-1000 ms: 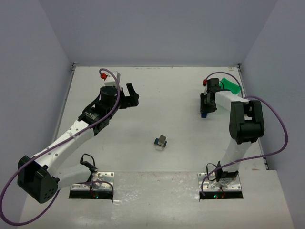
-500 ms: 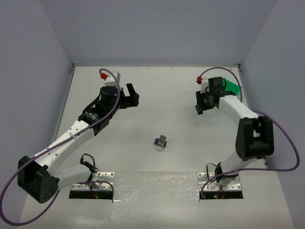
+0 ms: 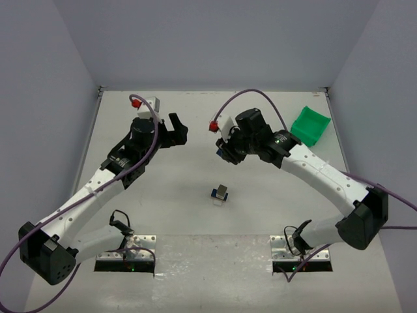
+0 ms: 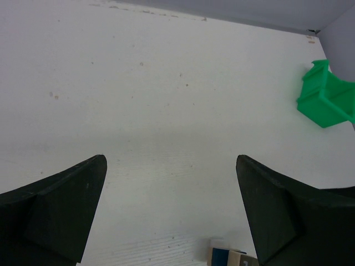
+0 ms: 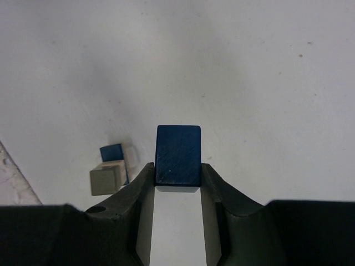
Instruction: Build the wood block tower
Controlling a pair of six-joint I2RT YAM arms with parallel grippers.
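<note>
Right arm (image 3: 313,171) swung inward, jaws gripping a smooth dark-blue block (image 5: 177,155).

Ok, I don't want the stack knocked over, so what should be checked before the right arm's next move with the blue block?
1. Grip on the blue block by the right gripper: ok, pinched between both fingers.
2. Block straight in the grip: ok, by the right wrist view.
3. The wood block tower standing, touched by nothing: ok.
4. Block lined up over the tower: not ok; the tower lies off to one side in the wrist view.
5. The left gripper open, empty and away from the tower: ok.
6. Tower's top level enough to take the block: cannot tell, too small.
</note>
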